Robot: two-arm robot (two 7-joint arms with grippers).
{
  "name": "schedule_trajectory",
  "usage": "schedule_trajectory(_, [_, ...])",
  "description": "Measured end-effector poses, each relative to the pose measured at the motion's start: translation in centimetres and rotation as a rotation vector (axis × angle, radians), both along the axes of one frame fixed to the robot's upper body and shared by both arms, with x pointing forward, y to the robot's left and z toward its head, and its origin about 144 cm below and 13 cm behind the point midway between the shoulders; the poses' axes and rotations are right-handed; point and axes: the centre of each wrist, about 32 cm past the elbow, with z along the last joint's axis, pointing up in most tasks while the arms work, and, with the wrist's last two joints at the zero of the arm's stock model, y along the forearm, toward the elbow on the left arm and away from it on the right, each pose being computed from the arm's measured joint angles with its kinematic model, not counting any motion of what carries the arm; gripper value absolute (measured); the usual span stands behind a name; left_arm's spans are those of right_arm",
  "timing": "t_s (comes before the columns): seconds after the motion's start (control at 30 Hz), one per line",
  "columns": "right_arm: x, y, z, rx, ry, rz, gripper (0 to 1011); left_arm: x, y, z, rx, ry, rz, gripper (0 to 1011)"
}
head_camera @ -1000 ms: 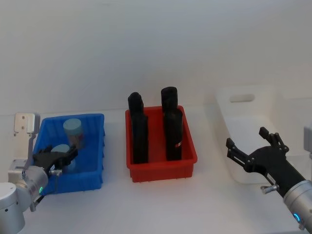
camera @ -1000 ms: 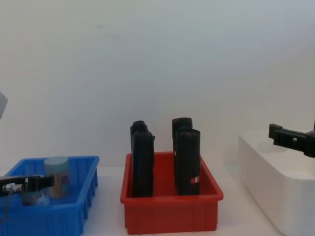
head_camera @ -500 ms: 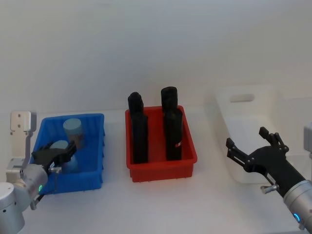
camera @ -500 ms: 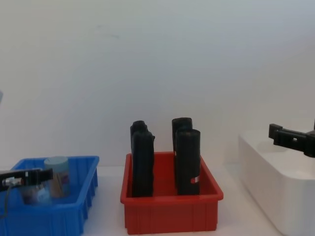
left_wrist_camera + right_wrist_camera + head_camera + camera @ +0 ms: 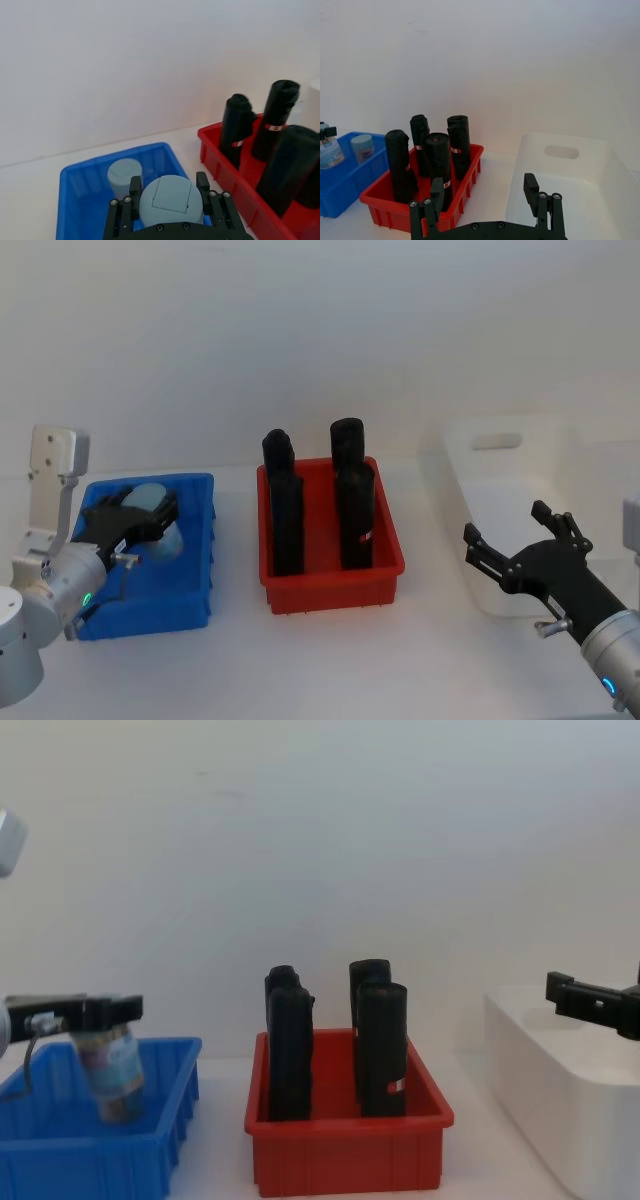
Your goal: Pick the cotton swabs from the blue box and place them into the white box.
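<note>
1. The left gripper [image 5: 168, 181] pinches a jar of cotton swabs [image 5: 171, 197]. Its wrist view shows one black finger [image 5: 135, 186] pressed against each side of the pale lid.
2. That view also shows a second jar [image 5: 125, 174] just beyond the fingertips and lower, standing inside the blue box [image 5: 75, 200].
3. From the chest, the left gripper [image 5: 120, 1012] is a level black bar. The held jar [image 5: 112, 1068] hangs tilted under it with its label visible, which the wrist view hides. The jar's base sits below the far rim of the blue box [image 5: 90, 1165]; I cannot tell whether it touches the floor.
4. The head view puts the left gripper [image 5: 135, 520] above the box's far half.
5. The right gripper [image 5: 484, 192] is spread wide and holds nothing. The white box [image 5: 570, 139] lies ahead toward its right and below it, and the red bin [image 5: 465, 197] of tall black objects [image 5: 437, 160] lies ahead toward its left.
6. From the head, the right gripper [image 5: 520, 545] hovers at the near edge of the white box [image 5: 500, 465].
</note>
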Motion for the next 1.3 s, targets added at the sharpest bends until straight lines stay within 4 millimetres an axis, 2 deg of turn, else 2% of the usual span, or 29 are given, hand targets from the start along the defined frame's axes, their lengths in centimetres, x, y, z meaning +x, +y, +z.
schedule_trajectory(0.8, [0.0, 0.0, 0.0, 0.000, 0.000, 0.000, 1002, -1.0, -1.8, 8.0, 0.120, -0.119, -0.365, 673])
schedule_trajectory(1.3, [0.0, 0.0, 0.0, 0.000, 0.000, 0.000, 1002, -0.8, -3.9, 11.2, 0.176, -0.178, -0.600, 673])
